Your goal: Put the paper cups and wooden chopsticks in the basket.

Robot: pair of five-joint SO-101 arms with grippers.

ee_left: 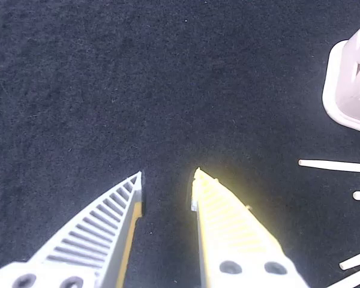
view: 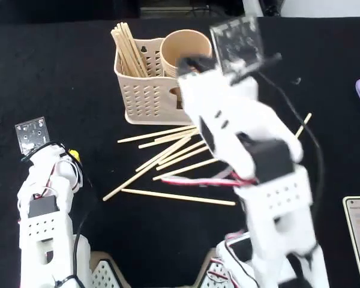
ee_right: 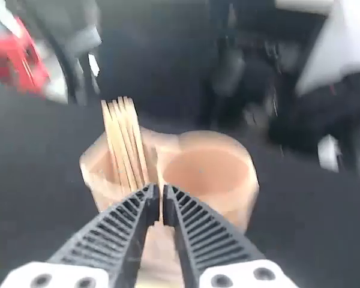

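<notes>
High view: beige slotted plastic basket [view: 145, 96] sits at the table's far side. It holds a stack of tan paper cups [view: 185, 45] and an upright bundle of pale wooden chopsticks [view: 129, 51]. Loose wooden chopsticks [view: 168, 153] lie scattered just in front on the black cloth table [view: 60, 72]. White right arm [view: 240, 138] extends over them to the basket.

Left wrist view: left gripper [ee_left: 167, 180] moderately parted, empty, above bare cloth.

Right wrist view: right gripper [ee_right: 161, 195] pinched to a sliver, apparently holding nothing, close to the bundle. Risk: a sideways swing here could knock sticks out or tip the basket.
</notes>
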